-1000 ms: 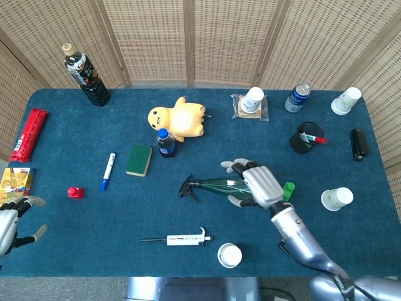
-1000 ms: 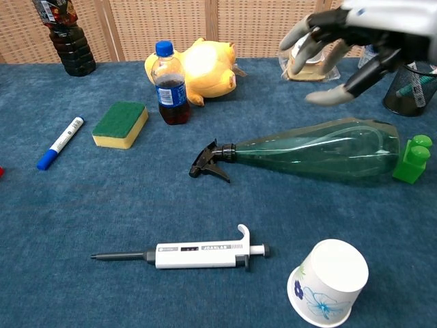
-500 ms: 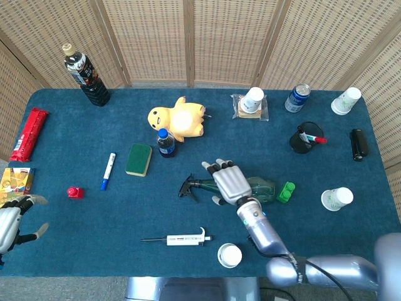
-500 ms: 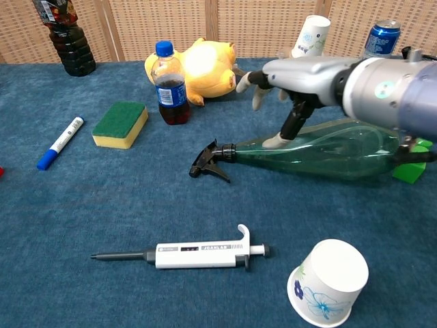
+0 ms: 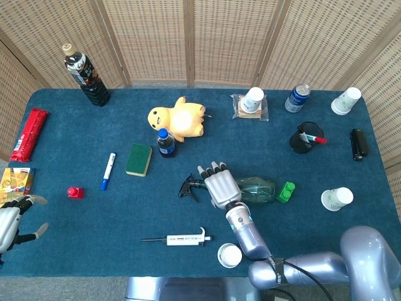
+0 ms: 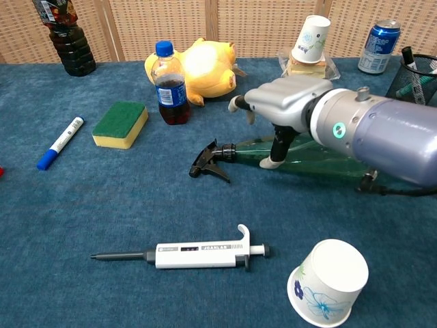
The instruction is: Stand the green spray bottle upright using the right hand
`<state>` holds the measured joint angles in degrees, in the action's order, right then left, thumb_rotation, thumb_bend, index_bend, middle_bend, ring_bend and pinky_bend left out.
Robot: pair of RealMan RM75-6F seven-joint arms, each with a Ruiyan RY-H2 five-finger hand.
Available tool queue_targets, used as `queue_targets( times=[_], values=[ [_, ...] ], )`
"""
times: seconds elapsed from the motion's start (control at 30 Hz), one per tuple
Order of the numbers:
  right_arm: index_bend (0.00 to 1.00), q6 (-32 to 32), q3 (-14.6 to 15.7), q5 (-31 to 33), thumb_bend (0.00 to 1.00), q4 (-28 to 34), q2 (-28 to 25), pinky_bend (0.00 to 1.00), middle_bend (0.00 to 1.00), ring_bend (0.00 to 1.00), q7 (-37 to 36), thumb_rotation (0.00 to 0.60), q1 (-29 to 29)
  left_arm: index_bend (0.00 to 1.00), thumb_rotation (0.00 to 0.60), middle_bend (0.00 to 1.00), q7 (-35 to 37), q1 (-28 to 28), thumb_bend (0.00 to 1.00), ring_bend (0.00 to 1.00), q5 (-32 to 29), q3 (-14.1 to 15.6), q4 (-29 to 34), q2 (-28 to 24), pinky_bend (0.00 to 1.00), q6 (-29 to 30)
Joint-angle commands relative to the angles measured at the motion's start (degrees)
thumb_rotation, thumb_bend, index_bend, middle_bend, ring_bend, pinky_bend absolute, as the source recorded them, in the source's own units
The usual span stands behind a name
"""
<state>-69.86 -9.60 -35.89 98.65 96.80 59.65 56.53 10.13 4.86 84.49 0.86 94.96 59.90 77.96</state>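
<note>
Head view: green spray bottle (image 5: 255, 188) is seen lying on its side on the blue table (image 5: 75, 144), black trigger head pointing left, base just beside a small green block (image 5: 287, 191). Right hand (image 5: 217, 184) is positioned over the bottle's neck end, fingers extended and spread; no grip is visible from here. Left hand (image 5: 9, 224) is seen at the left table edge, fingers apart, nothing held. Pipette (image 5: 177, 238) and an overturned paper cup (image 5: 230, 255) are located near the front edge; sponge (image 5: 138, 159), marker (image 5: 108, 170) and small cola bottle (image 5: 165, 143) sit left of the bottle, yellow plush (image 5: 178, 119) behind them. Chest view: right hand (image 6: 283, 109) is held palm-down above the bottle (image 6: 321, 154), with one fingertip (image 6: 270, 162) touching the bottle's shoulder just behind the trigger head. Bottle is not enclosed; hand is open, contact only. Bottle is still horizontal, flat on the table. Pipette (image 6: 184, 255) and cup (image 6: 328, 281) are seen in the foreground, well apart from the bottle.
</note>
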Motion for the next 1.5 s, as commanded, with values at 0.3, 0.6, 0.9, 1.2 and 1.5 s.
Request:
queue_targets(
  times=[0.3,0.6,0.9,1.2,1.5],
  values=[
    [0.10,-1.31,1.80,3.17,0.28,-4.88,2.81,0.19,0.25,0.11,6.05,0.600,1.65,0.33,0.600,0.33,1.35,0.08,0.33,0.26,-0.13,0.20,-1.43,0.55,0.24,-0.52],
    [0.50,-1.77,3.52,2.50,0.34,-8.97,4.76,0.36,0.46,0.35,9.06,0.600,1.90,0.33,0.600,0.33,2.33,0.06,0.33,0.26,-0.18,0.26,-2.28,0.88,0.23,-0.62],
    [0.68,-0.09,4.48,-3.42,0.35,-12.20,4.39,0.59,0.66,0.56,5.24,0.600,0.91,0.33,0.600,0.33,4.02,-0.09,0.33,0.26,0.00,0.43,-2.90,1.01,0.23,-0.53],
    [0.70,-1.01,0.10,-16.24,0.33,-10.76,-0.51,0.59,0.67,0.56,-14.32,0.600,-3.30,0.32,0.600,0.34,3.50,0.12,0.33,0.26,0.20,0.19,-2.26,0.92,0.23,-0.32],
    [0.70,-1.54,-10.51,-20.34,0.33,-7.71,-6.29,0.59,0.67,0.56,-43.55,0.600,-9.64,0.32,0.600,0.34,0.91,0.16,0.33,0.26,0.38,0.13,0.71,-0.38,0.23,0.22]
  ],
)
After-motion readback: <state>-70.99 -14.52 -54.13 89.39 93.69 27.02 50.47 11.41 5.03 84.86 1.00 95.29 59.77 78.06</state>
